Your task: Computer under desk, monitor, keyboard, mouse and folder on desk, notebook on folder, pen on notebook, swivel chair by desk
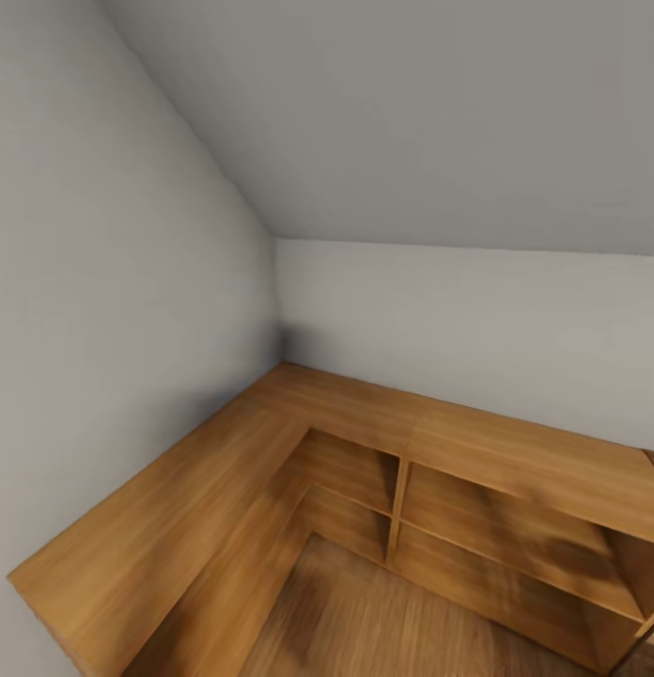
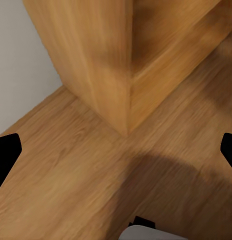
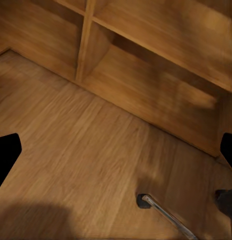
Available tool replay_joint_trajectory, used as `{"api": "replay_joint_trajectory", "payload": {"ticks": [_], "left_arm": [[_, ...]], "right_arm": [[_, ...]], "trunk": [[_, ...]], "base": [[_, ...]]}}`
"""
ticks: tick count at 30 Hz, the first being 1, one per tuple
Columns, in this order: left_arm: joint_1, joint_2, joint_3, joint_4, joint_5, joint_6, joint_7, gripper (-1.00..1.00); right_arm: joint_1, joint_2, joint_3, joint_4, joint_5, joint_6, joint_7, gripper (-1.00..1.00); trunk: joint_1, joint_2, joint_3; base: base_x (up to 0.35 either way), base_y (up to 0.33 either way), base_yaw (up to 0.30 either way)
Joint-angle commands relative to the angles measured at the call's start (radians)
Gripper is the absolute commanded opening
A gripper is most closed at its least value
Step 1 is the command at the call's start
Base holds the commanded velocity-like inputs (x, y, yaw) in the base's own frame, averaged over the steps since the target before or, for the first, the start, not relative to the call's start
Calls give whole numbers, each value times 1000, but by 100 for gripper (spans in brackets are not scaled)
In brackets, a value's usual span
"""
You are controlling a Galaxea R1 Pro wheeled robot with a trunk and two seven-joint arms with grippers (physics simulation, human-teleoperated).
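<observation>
Facing a corner of the bedroom (image 1: pixel 130 235), I see grey walls, the sloped ceiling and an L-shaped run of low wooden cabinets (image 1: pixel 346 414) that wraps that corner. Both my arms hang low, pointed down at the plank floor (image 3: pixel 71 140). My left gripper (image 2: pixel 116 155) is spread wide: its black fingertips (image 2: pixel 6 152) sit at opposite edges of the wrist view with bare floor between them, pinching nothing, and ahead of them stands the outer corner of a wooden cabinet (image 2: pixel 111 65) beside the grey wall. A pale rounded part with a small black piece lies at that view's edge; I cannot tell what it is. My right gripper (image 3: pixel 116 155) is likewise spread, with nothing between its tips, and looks toward the open shelf compartments (image 3: pixel 146 65) of the cabinet, split by an upright divider; the compartments I can see hold nothing. On the floor near that gripper lies one metal spoke with a dark castor (image 3: pixel 143 201), seemingly of the swivel chair's star base.
</observation>
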Motion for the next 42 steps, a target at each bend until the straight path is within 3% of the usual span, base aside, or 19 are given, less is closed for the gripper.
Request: {"api": "replay_joint_trajectory", "payload": {"ticks": [1,17,42], "left_arm": [[0,0,9,-2,-8,-1,-5,100],[0,0,9,-2,-8,-1,-7,100],[0,0,9,-2,-8,0,-5,100]], "right_arm": [[-1,1,9,2,-6,-3,-3,100],[-1,0,9,2,-6,-3,-2,100],[-1,0,9,2,-6,-3,-2,100]], "trunk": [[0,-1,-2],[0,-1,-8],[0,-1,-19]], "base": [[6,39,-279],[167,160,-280],[23,9,-285]]}}
